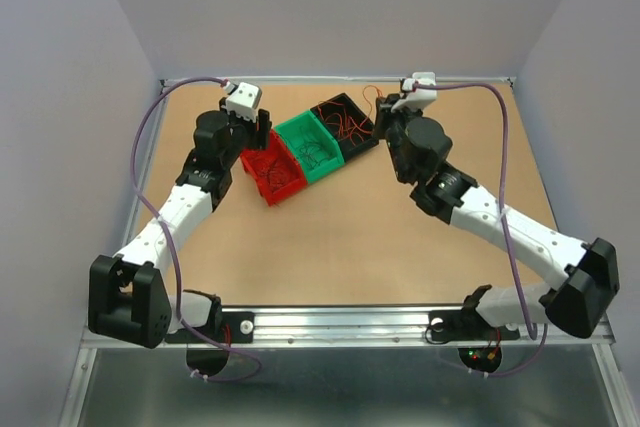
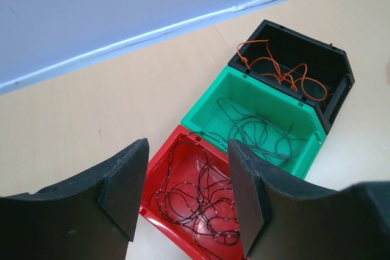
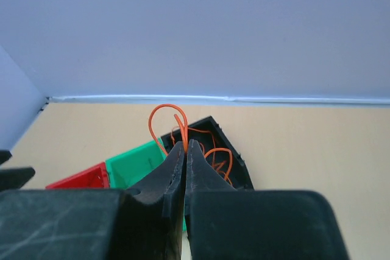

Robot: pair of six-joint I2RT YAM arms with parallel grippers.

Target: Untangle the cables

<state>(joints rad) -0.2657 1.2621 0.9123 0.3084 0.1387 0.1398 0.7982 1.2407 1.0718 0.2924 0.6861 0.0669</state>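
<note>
Three small bins stand in a row at the back of the table. The red bin holds thin black cables. The green bin holds dark cables. The black bin holds orange cables. My left gripper is open and empty, hovering above the red bin. My right gripper is shut on an orange cable above the black bin's far side. A loop of that cable sticks up past the fingertips and the rest trails down into the black bin.
The bins touch each other in a diagonal line. The back wall and a raised table edge run just behind them. Thick purple arm cables arc along both sides. Bare wooden table lies in front of the bins.
</note>
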